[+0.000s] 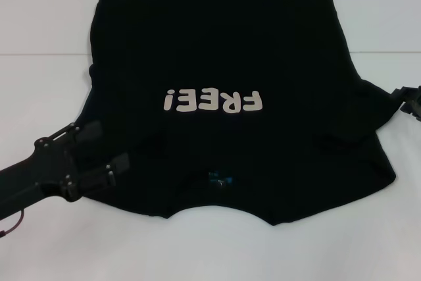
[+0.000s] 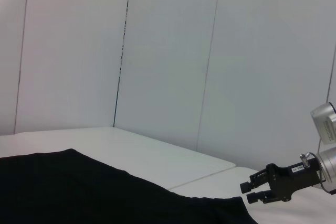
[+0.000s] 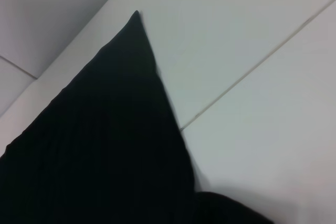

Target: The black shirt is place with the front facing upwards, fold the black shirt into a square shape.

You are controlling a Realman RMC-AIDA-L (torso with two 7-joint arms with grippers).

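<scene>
The black shirt [image 1: 230, 44] lies flat on the white table with its off-white "FREE!" lettering [image 1: 214, 101] facing up. Its blue neck label [image 1: 220, 179] is at the near side. My left gripper [image 1: 105, 147] is open at the shirt's near left edge, its two fingers spread over the cloth border with nothing held between them. My right gripper [image 1: 408, 100] sits at the far right, right beside the tip of the shirt's right sleeve [image 1: 385, 97]. The left wrist view also shows the right gripper [image 2: 251, 192], close to the shirt's edge [image 2: 231, 205].
The white table [image 1: 39, 18] has a seam line [image 1: 39, 54] running across it. Pale wall panels [image 2: 168, 51] stand behind the table. In the right wrist view a pointed corner of the shirt [image 3: 134, 30] lies on the white surface.
</scene>
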